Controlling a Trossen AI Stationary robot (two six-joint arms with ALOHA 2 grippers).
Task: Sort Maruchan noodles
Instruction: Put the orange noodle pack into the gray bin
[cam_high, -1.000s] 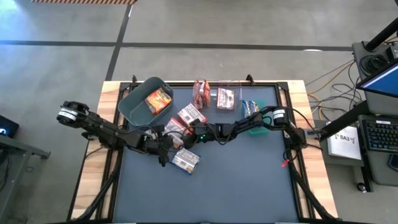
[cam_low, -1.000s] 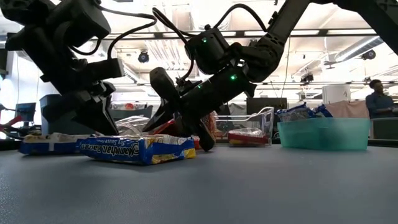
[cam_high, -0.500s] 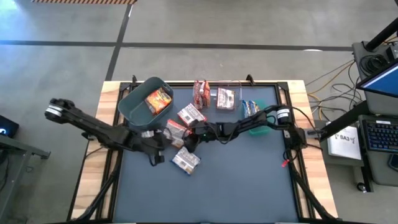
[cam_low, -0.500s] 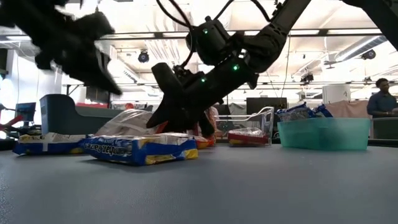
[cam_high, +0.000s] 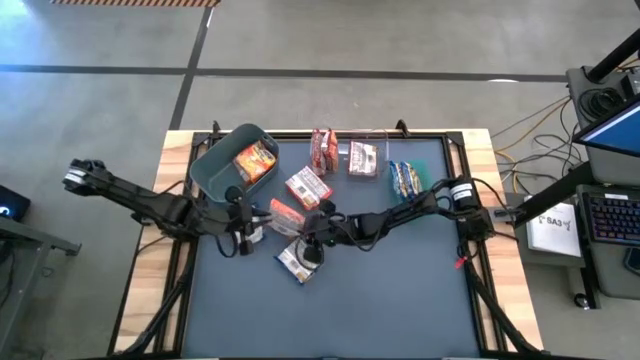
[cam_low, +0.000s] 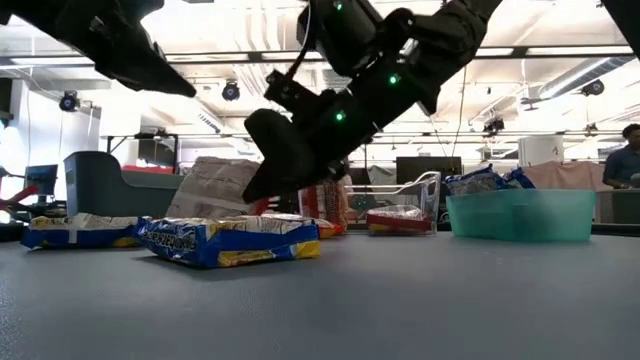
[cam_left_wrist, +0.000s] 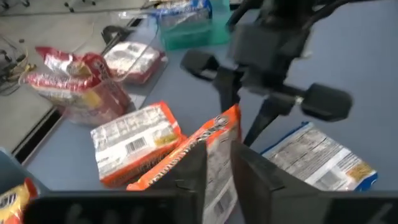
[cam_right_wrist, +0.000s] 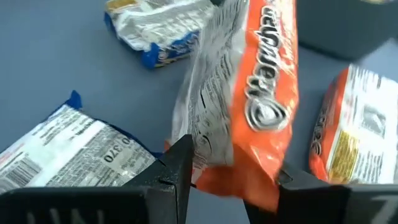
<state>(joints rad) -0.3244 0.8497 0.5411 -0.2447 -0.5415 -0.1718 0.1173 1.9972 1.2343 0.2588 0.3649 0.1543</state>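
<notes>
An orange Maruchan noodle packet (cam_high: 284, 214) stands on edge in the middle of the table, with my right gripper (cam_right_wrist: 233, 177) shut on it. My left gripper (cam_left_wrist: 221, 168) is a little open at the packet's left end. In the low view its fingers (cam_low: 185, 85) hang above the packet (cam_low: 220, 185), clear of it. Two blue-and-white packets (cam_high: 298, 262) (cam_high: 255, 235) lie flat on the table beside it, and another orange packet (cam_high: 308, 187) lies behind it. My right gripper pinches the orange packet's end (cam_right_wrist: 214, 158) between its two fingers, one on the white printed back and one on the orange front. The fingers come from the table's right, slanting down. The packet stands on edge, tilted. Whether its lower edge touches the table is hidden.
A grey bin (cam_high: 215, 170) at the back left holds an orange packet. Maroon packets (cam_high: 323, 150), a clear bin (cam_high: 363, 158) and a green bin (cam_low: 520, 215) with blue packets stand along the far side. The table's near half (cam_high: 330, 310) is bare.
My left gripper has risen, away from the orange packet. My right gripper has rolled and shifted toward the near edge with the packet, which has turned up from lying low to standing on edge.
</notes>
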